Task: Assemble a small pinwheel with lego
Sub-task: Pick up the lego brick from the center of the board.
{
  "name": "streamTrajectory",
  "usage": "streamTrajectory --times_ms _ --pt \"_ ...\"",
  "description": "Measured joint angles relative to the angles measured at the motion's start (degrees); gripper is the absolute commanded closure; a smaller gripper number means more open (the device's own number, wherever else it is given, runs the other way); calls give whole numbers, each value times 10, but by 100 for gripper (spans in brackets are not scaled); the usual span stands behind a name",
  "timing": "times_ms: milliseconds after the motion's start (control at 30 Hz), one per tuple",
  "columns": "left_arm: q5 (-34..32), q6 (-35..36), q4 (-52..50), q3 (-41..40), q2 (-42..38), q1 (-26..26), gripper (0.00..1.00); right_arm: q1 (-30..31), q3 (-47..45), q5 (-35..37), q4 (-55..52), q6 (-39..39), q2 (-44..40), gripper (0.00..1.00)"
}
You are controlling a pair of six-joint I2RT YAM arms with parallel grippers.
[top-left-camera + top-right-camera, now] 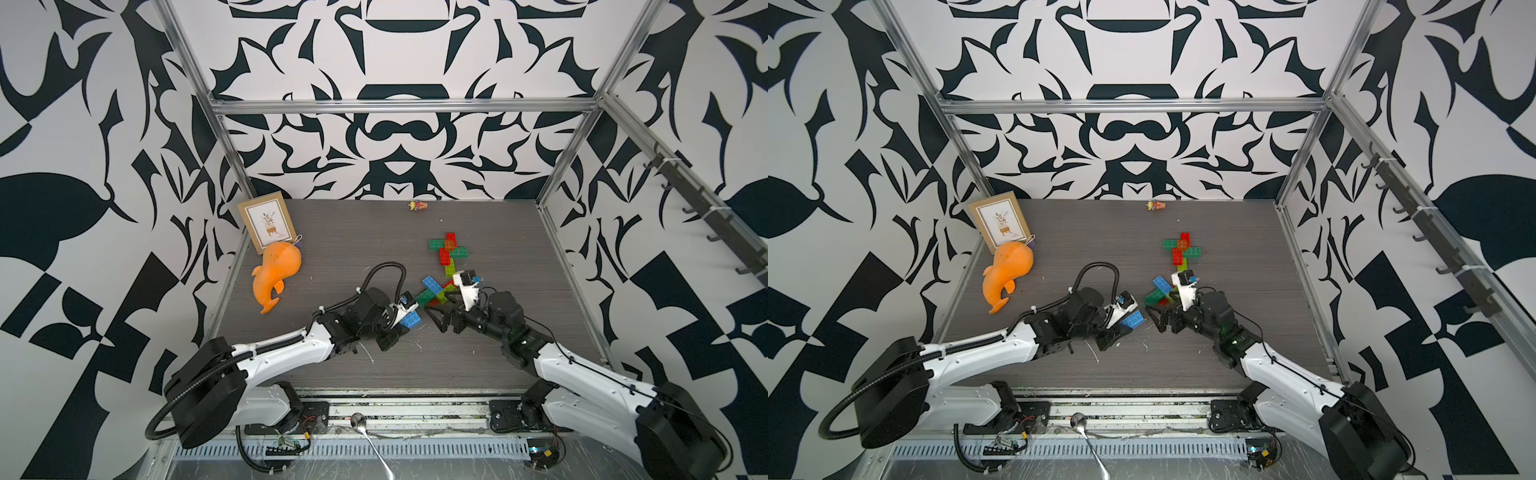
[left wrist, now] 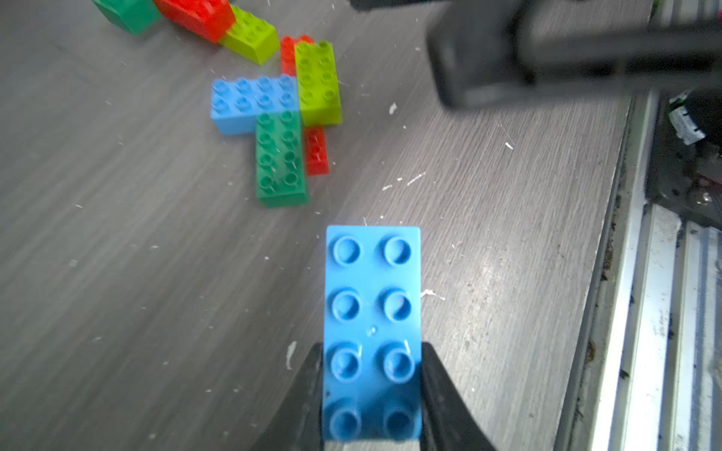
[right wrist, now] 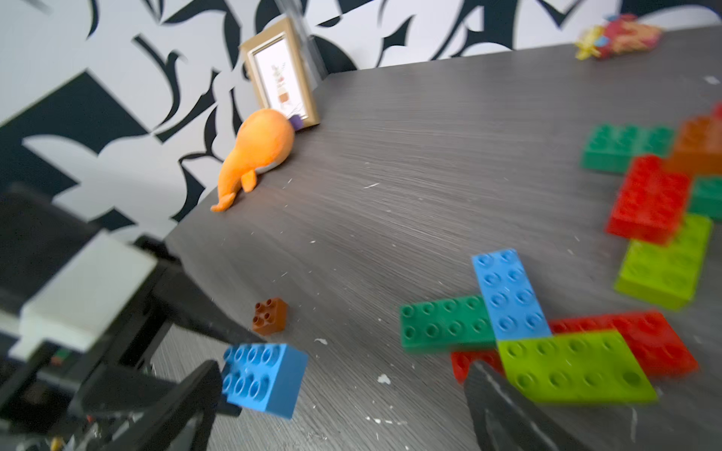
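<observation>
Clamping a blue oblong studded plastic brick (image 2: pixel 373 296) by its long sides, the left gripper (image 2: pixel 373 363) holds it near the part-built multicolour brick cross (image 2: pixel 279 156) — presumably for pressing on. The right gripper (image 1: pixel 441 315), wide open and empty, stands beside that cross — likely to take the blue brick.

framed picture (image 1: pixel 268 222) in the table's (image 1: pixel 353 249) far left corner, plush whale (image 1: pixel 276 274) just before it. toy figure (image 1: pixel 417 205) by the far edge. right of centre, a brick cross (image 1: pixel 448 249) behind a brick cluster (image 1: pixel 432 291); a single brick (image 1: pixel 409 319) left of the cluster.
</observation>
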Motion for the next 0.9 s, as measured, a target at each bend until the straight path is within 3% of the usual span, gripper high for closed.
streamTrajectory --times_ms 367,467,900 --pt "31 207 -13 -35 -62 39 72 41 10 -77 -4 -263 56 20" --pt "60 246 -31 -26 -59 53 72 45 16 -98 -15 -308 67 31" --pt "144 307 -70 -3 -31 69 72 67 33 -118 -23 -381 100 36"
